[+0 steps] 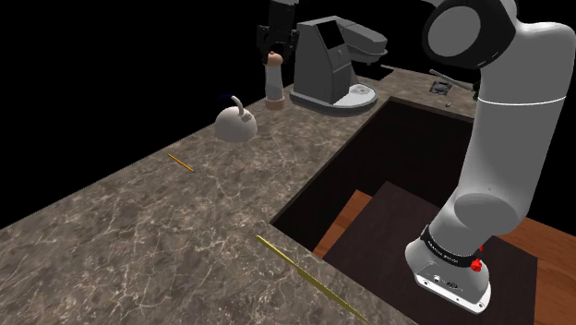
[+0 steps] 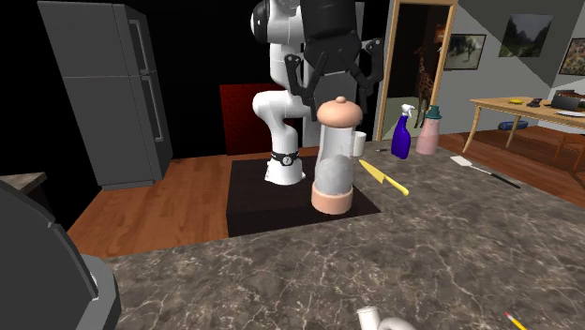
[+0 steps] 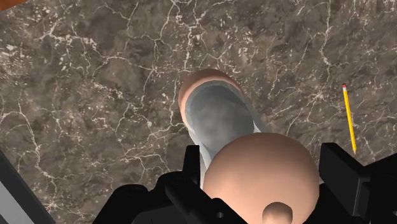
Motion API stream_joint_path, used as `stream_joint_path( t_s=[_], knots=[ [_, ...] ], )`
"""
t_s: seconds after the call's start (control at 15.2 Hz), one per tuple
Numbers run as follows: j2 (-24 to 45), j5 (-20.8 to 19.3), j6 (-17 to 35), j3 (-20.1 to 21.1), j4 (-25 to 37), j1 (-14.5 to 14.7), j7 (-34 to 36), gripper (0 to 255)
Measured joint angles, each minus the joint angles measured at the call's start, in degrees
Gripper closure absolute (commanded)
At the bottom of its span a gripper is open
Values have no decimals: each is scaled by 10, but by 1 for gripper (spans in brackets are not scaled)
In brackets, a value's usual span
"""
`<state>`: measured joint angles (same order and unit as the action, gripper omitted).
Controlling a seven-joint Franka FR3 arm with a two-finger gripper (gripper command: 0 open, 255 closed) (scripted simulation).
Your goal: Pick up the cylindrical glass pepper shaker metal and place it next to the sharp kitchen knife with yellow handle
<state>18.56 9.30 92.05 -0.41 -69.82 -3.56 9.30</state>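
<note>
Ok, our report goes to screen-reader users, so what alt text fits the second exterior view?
An open black gripper hangs right over the rounded cap of an upright pepper shaker, clear-bodied with tan cap and base, on a dark marbled counter. A yellow-handled knife lies beyond it, toward the view's right.

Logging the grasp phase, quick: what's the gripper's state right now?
Gripper: open, jaws on either side of the pepper shaker top, holding nothing.

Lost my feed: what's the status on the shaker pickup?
Pincer open, directly above shaker. Shaker upright on counter, ungripped. Nothing in the way.
</note>
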Motion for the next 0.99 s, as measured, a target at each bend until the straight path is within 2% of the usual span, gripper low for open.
stream_joint_path(
  t_s=[0.66,0.73,0.99],
  knots=[
    [48,1,-102,1,152,-3,15,255],
    [37,0,-98,2,136,1,19,255],
    [-55,-5,-58,11,9,25,45,255]
  ],
)
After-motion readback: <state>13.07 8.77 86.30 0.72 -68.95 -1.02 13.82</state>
